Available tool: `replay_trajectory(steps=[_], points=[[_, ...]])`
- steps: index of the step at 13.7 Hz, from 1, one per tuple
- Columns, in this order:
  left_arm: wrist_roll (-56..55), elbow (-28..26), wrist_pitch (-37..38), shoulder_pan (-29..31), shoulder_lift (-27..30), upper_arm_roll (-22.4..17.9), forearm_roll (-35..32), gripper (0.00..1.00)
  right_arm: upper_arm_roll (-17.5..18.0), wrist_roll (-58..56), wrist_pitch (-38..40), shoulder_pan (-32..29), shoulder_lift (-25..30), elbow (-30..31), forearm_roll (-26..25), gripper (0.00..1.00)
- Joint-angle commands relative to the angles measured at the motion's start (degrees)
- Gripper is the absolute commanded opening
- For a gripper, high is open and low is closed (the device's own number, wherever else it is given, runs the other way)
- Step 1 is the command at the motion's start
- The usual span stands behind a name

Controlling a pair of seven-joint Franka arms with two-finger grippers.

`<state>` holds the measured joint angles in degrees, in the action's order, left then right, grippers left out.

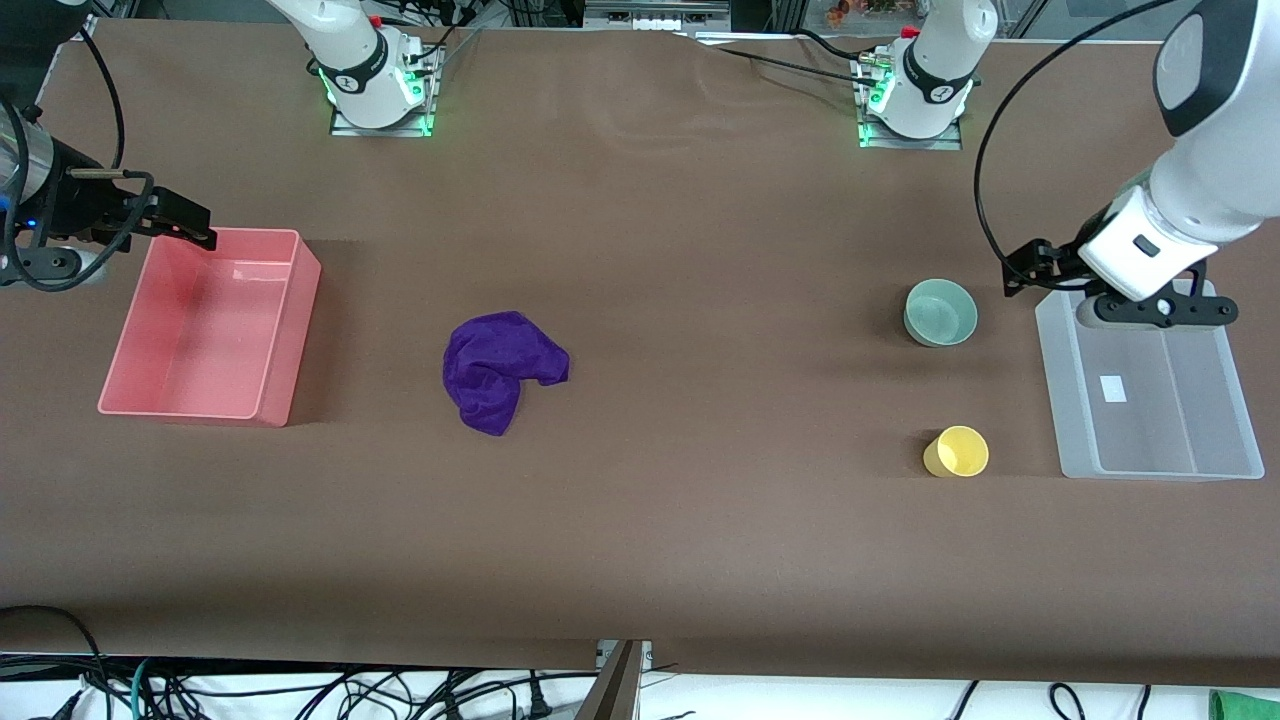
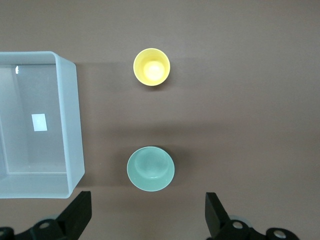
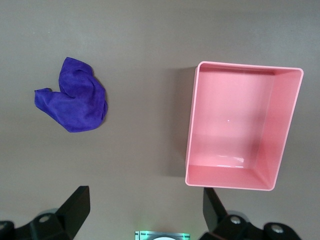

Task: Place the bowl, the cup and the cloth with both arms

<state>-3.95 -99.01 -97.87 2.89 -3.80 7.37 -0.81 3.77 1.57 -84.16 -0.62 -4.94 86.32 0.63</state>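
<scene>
Two arms hang raised over a brown worktop (image 1: 640, 520), one at each end. The left tool (image 2: 145, 215) hovers over the edge of the clear bin (image 1: 1150, 400) that lies farther from the front camera, its fingers (image 2: 77, 212) spread wide and holding nothing. The right tool (image 3: 142, 215) hovers over the corner of the pink bin (image 1: 210, 330) farthest from the front camera, at the right arm's end, its fingers (image 3: 75, 207) likewise spread wide and holding nothing.

The bowl (image 1: 941, 312), pale sage green, stands upright on the worktop beside the clear bin, apart from it. The cup (image 1: 957, 451), plain yellow, stands nearer to the front camera than the bowl, also beside the clear bin and well apart from the bowl. The cloth (image 1: 500, 368), deep purple and crumpled into a loose heap, lies on the worktop between the pink bin and the bowl, closer to the pink bin and touching nothing.

Both bins hold no objects; a small white label shows in the clear one.
</scene>
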Motion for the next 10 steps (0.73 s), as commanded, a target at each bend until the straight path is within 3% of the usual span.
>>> replay_trajectory(steps=[1, 4, 6, 8, 10], points=[[5.32, 2.07, 2.06, 1.32, -3.48, 0.10, -1.38, 1.00, 0.36, -0.52, 0.05, -0.34, -0.51, -0.89, 0.42, 1.00], [13.93, 1.63, 7.15, 1.59, -5.07, 0.10, -1.47, 1.00, 0.36, -0.52, -0.13, -0.34, -0.86, -0.80, 0.51, 1.00], [27.86, 1.28, 7.26, 1.77, -7.18, 0.10, -2.26, 1.00, 0.44, -0.61, -0.57, 0.53, -3.74, -0.27, 0.25, 1.00], [42.81, 0.40, 4.72, 2.12, -9.55, 0.19, -3.49, 1.00, 0.44, -0.52, -0.74, 1.41, -7.35, -0.18, -0.46, 1.00], [55.31, -4.06, -4.03, 3.43, -10.61, 0.10, -4.11, 1.00, 0.53, 0.35, -4.93, 3.51, -12.10, 0.07, 0.50, 1.00]])
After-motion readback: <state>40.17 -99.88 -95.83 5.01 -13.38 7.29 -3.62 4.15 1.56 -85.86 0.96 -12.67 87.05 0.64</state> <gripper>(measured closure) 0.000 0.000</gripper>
